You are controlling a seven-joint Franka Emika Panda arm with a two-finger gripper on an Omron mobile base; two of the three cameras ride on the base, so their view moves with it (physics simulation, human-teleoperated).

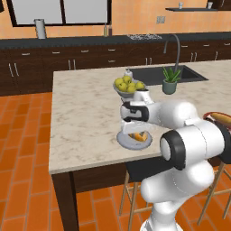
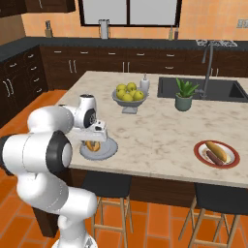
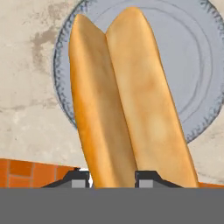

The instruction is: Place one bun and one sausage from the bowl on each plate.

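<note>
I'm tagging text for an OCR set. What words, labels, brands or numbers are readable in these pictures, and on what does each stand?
None: no readable text in any view.
The bun in the shut tool and the grey-blue plate under it are plain.
The soap bottle by the fruit bowl carries no legible label.
The small items on the wall shelf are too small to tell.

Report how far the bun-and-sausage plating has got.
Done: the red-rimmed plate already carries a bun and a sausage. In hand: the gripper is shut on the second bun, holding it over the grey-blue plate. Left: setting that bun down, then adding a sausage to that plate.
</note>
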